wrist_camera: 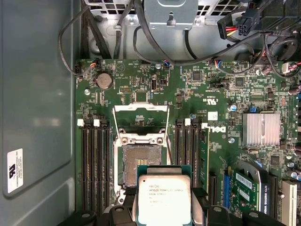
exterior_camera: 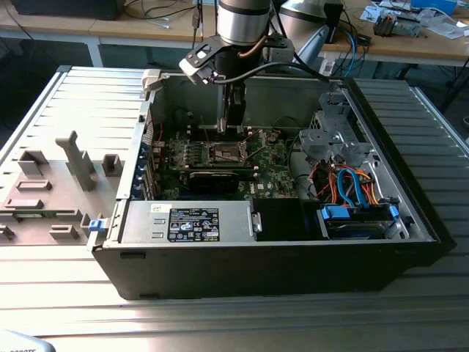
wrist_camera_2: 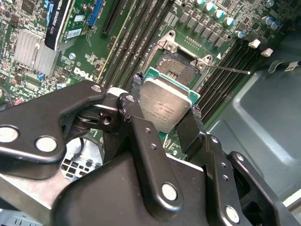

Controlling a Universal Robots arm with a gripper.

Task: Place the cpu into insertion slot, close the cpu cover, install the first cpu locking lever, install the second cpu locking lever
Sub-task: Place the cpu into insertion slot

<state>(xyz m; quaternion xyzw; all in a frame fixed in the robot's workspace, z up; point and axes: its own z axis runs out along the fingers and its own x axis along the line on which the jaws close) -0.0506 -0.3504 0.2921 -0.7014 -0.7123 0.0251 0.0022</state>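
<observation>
The pincer [wrist_camera_2: 165, 100] was pinching the cpu [wrist_camera_2: 168, 107] by two opposite edges, with the chip's grey metal top facing both wrist cameras. Just beyond it lay the insertion slot [wrist_camera: 141, 165], uncovered, and the held chip overlapped one edge of it in the first wrist view. Past the slot the cpu cover [wrist_camera: 141, 109] stood swung open. Dark memory slots [wrist_camera: 94, 165] flanked the slot on the green motherboard [wrist_camera: 211, 94]. In the exterior view the arm reached down into the open computer case [exterior_camera: 293, 257].
</observation>
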